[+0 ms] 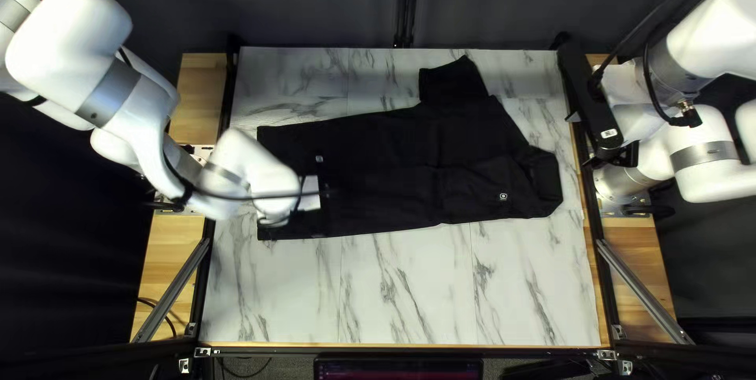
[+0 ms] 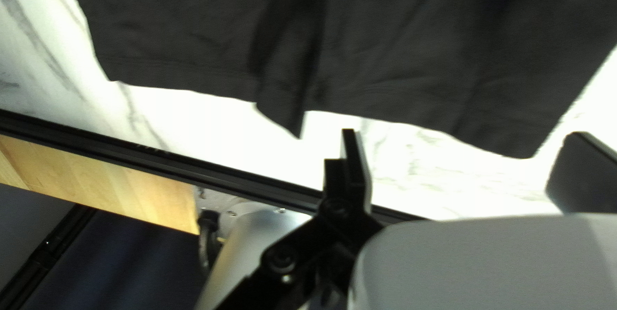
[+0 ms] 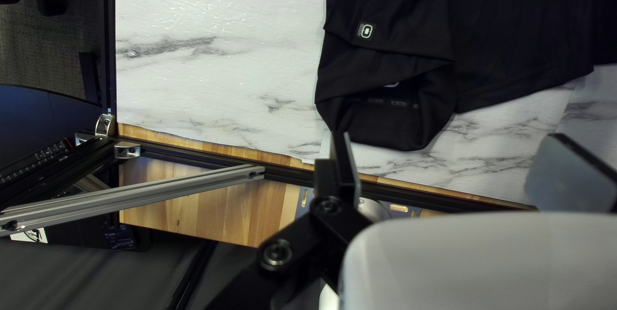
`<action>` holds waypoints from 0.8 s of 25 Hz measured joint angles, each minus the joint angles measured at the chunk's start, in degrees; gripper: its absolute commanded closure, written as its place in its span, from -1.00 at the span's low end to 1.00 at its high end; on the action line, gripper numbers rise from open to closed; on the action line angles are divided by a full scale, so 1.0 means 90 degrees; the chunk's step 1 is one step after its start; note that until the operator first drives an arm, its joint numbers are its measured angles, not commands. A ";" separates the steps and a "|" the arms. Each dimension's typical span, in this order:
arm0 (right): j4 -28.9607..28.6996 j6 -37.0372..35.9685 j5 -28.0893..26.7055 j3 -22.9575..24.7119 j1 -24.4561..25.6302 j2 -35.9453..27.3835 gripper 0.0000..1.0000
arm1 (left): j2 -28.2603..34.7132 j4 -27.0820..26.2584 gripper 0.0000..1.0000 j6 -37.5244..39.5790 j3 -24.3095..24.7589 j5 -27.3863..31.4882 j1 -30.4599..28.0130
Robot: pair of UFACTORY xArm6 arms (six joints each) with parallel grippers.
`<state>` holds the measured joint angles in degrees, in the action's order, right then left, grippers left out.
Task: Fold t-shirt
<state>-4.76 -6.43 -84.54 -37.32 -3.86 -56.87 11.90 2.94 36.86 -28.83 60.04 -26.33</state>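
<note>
Cloth of the black t-shirt is lying lengthwise on the marble-patterned tabletop, the collar pointing to the right of the top left view and the hem to the left. One sleeve is sticking out toward the far side; I am judging that the body is lying halved and this sleeve is needing a tuck. My left end effector is standing wide open near the hem and is holding nothing; probably it is moving there because the hem is offering an edge for pinching. My right end effector is also standing wide open, near the collar, gripping nothing, so the cloth is resting free. A loose tip is poking out at the hem, possibly risking an uneven grasp.
</note>
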 measured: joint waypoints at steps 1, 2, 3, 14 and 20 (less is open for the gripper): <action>0.0000 0.0000 0.0000 0.0000 0.0000 0.0000 -1.00 | -0.0096 0.0016 -1.00 0.0070 -0.0015 -0.0069 -0.0135; 0.0000 0.0000 0.0000 0.0000 0.0000 0.0000 -1.00 | -0.0163 0.0047 -1.00 0.0131 -0.0002 -0.0128 -0.0268; 0.0000 0.0000 0.0000 0.0000 0.0000 0.0000 -1.00 | -0.0201 0.0091 -1.00 0.0182 0.0029 -0.0170 -0.0391; 0.0000 0.0000 0.0000 0.0000 0.0000 0.0000 -1.00 | -0.0438 0.0957 -1.00 0.0393 0.0147 0.0468 -0.1329; 0.0000 0.0000 0.0000 0.0000 0.0000 0.0000 -1.00 | -0.0877 0.1123 -1.00 0.0439 -0.0057 0.0615 -0.1249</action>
<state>-4.76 -6.43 -84.54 -37.32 -3.86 -56.87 4.01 13.05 40.81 -29.35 65.57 -37.57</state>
